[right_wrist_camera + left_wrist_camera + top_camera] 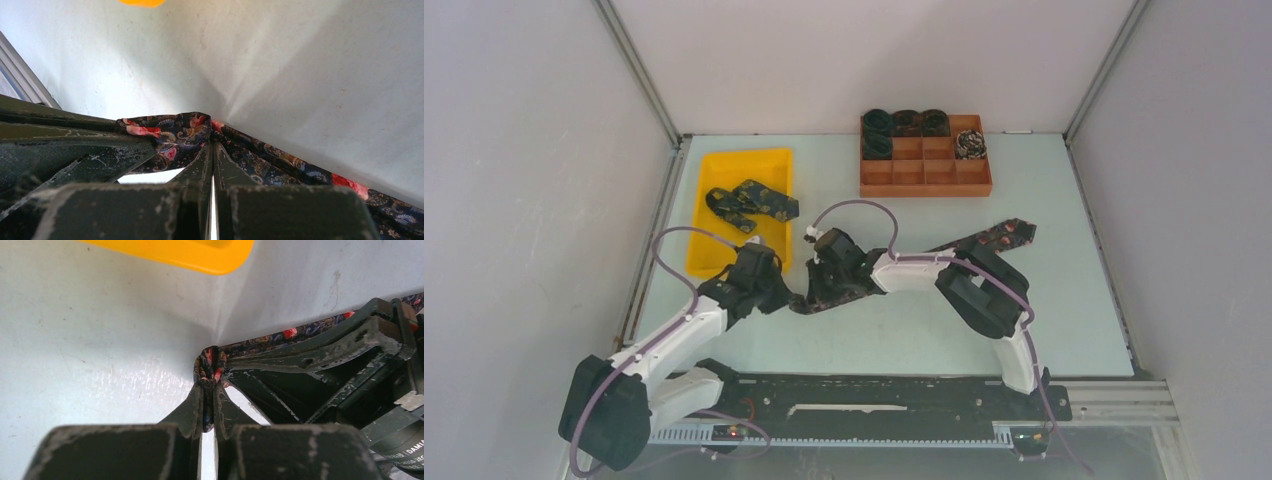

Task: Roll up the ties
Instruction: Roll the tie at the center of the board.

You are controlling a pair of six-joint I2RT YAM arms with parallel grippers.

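The pale surface [904, 335] carries a yellow plastic tray [744, 165] by its left edge and a brown wooden compartment box [924, 175] at its far edge. A loose dark green-patterned tie [751, 203] lies in the tray; coiled dark ties [877, 122] fill the box's far cells. A long dark floral fabric necktie [1004, 236] stretches across the surface's middle, its wide end toward the right edge. The left arm's fingers [192, 405] are clenched on its bunched end [210, 365]; the right arm's fingers [200, 165] are pressed together, tips at the same fold.
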